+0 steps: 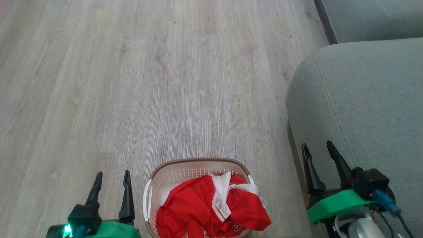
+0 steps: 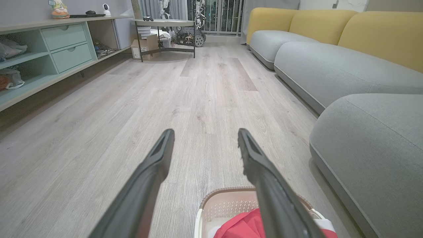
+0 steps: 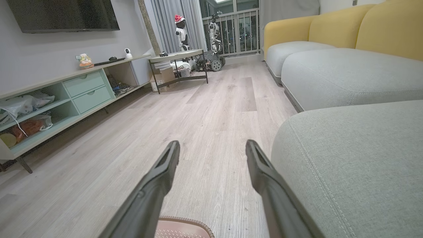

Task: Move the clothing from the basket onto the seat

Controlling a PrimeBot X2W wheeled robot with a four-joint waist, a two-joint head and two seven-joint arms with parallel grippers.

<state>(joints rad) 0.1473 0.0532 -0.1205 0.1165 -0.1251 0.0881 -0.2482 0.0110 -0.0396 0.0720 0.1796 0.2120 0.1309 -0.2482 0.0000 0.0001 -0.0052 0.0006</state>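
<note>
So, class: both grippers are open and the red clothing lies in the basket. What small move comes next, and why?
Probably lower the left gripper onto the clothing: that gripper hangs open beside the basket, holding nothing, while the clothing is heaped inside, none on the seat.

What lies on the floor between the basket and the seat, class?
A bare strip of wooden floor, with nothing lying on it, separates the basket from the seat. It shows in the head view.

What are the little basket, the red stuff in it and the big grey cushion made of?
Basket: seemingly cream plastic, perforated walls, brown braided rim. Clothing: thin red fabric, probably synthetic, crumpling softly. Seat: matte woven upholstery with stitched seam.
</note>
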